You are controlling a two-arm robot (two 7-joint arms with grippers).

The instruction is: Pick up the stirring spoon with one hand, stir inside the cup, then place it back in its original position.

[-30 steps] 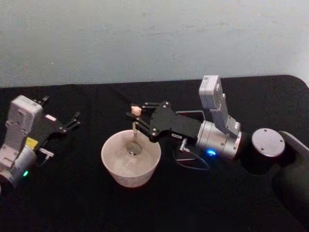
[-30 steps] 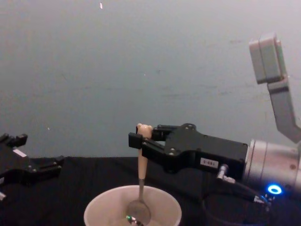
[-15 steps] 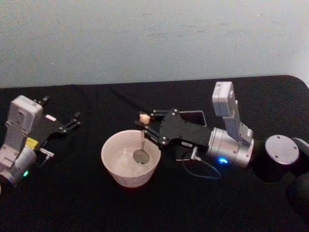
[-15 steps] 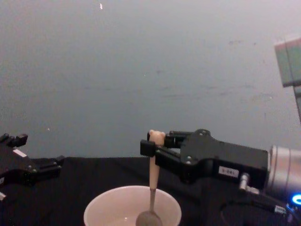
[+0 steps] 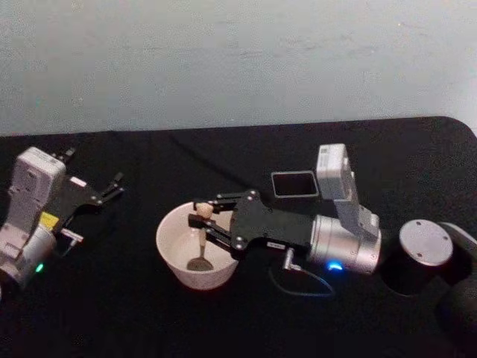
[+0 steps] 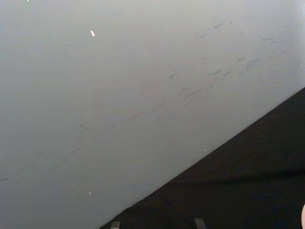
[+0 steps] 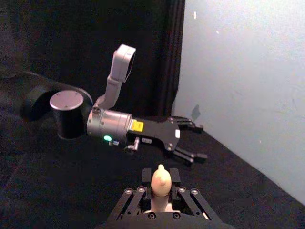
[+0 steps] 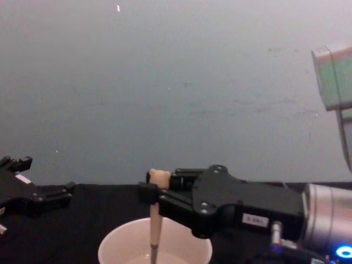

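The stirring spoon point(image 5: 201, 240) is held upright by the right pincer point(image 5: 203, 218), which is closed on the beige handle just under the bear-head knob. The metal bowl is sunk inside the cream cup point(image 5: 170, 257), toward its nearer wall. Stirring is judged to be the step in hand.

For it to be done well, small circles are best traced around the cup's middle, so that the thin wall is not struck and the cup is not pushed along the black tabletop point(image 5: 112, 298). The handle should be held vertical and the grip left unloosened. No further descent is advised, since the pincer's body overhangs the cup's right rim.

The dark grey square holder point(image 5: 294, 183) stands behind the right arm, apart from the cup. The spoon should be lifted clear of the rim before it is carried there.

The left pincer point(image 5: 115, 185) is parked at the tabletop's left, spread open and empty.
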